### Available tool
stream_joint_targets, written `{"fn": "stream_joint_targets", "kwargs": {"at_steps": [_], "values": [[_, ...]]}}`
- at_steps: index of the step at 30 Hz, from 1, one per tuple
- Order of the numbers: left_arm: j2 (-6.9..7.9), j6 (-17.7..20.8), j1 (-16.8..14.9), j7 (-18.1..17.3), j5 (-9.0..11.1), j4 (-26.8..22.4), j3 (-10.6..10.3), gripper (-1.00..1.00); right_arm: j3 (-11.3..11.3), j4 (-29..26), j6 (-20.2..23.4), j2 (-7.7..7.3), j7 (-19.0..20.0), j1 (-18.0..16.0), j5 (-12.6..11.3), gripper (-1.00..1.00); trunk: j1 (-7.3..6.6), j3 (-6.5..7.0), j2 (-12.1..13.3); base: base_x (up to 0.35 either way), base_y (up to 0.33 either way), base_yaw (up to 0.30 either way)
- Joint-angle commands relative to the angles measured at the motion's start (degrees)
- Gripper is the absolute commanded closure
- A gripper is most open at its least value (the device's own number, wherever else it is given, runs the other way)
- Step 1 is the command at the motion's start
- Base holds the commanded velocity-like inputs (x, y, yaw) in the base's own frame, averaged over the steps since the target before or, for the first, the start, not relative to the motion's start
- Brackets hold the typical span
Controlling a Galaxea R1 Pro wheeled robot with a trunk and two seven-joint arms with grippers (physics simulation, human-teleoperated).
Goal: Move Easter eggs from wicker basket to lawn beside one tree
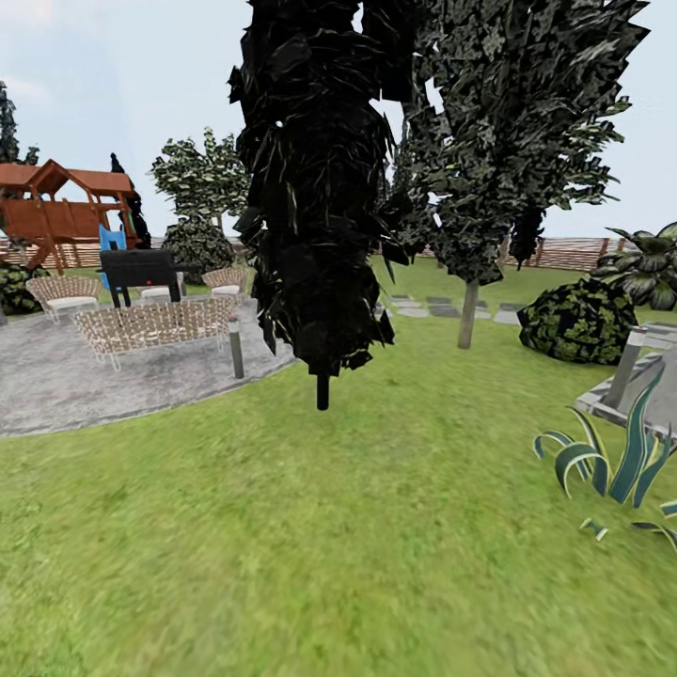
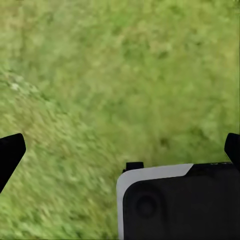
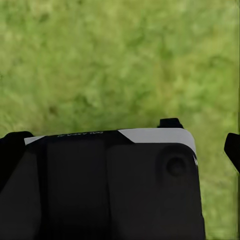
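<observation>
Plainly the lawn (image 1: 376, 527) takes up most of the head view, wide bright grass running back to a brown slatted fence (image 1: 574, 252). Next in size is a dark cone-shaped tree (image 1: 315, 188) on a thin stem, straight ahead and close. Behind it to the right stands a leafier tree with a pale bare trunk (image 1: 467, 315), beside grey stepping stones (image 1: 442, 307) and a round bush (image 1: 578, 320). Off to the left lie a grey paved patio (image 1: 56, 376), wicker chairs (image 1: 155, 324), a black grill (image 1: 141, 268) and a wooden play set (image 1: 61, 212).

The wicker basket and the eggs are not visible from here, so the robot appears to be travelling.

In the left wrist view the left gripper (image 2: 120, 150) has its dark fingertips (image 2: 10, 152) set wide apart with nothing between them. In the right wrist view the right gripper (image 3: 122, 150) is likewise spread and empty over grass.

Risks, as I judge them: driving on could bump the near cone tree. The spiky plant (image 1: 611, 461) and grey stone structure (image 1: 639, 376) at the right could snag the base.
</observation>
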Motion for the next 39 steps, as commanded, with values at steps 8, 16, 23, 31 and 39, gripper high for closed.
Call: {"fn": "stream_joint_targets", "kwargs": {"at_steps": [8,16,23,31,39], "values": [[0.02,-0.2,0.0,0.1,-0.1,0.1,-0.2,-1.0,-0.3,-0.1,0.3,0.05,0.1,0.0,0.0,-1.0,0.05,-0.02,0.0,0.26,-0.169,0.051],[0.02,-0.2,0.0,0.1,-0.1,0.1,-0.2,-1.0,-0.3,1.5,-3.1,-0.03,0.1,0.0,0.1,-1.0,0.05,-0.02,0.0,0.252,-0.167,0.004],[0.02,-0.2,0.0,0.1,0.0,0.1,-0.2,-1.0,-0.2,2.2,-3.9,0.02,0.1,0.0,0.0,-1.0,0.05,-0.02,0.0,0.232,-0.051,0.001],[0.02,-0.2,0.0,0.1,0.0,0.1,-0.2,-1.0,-0.2,2.3,-4.1,0.05,0.1,0.0,0.0,-1.0,0.05,-0.02,0.0,0.199,-0.006,0.0],[0.02,-0.2,0.0,0.1,0.0,0.1,-0.2,-1.0,-0.2,2.3,-4.1,0.0,0.1,0.0,0.0,-1.0,0.05,-0.02,0.0,0.048,-0.001,0.0]]}}
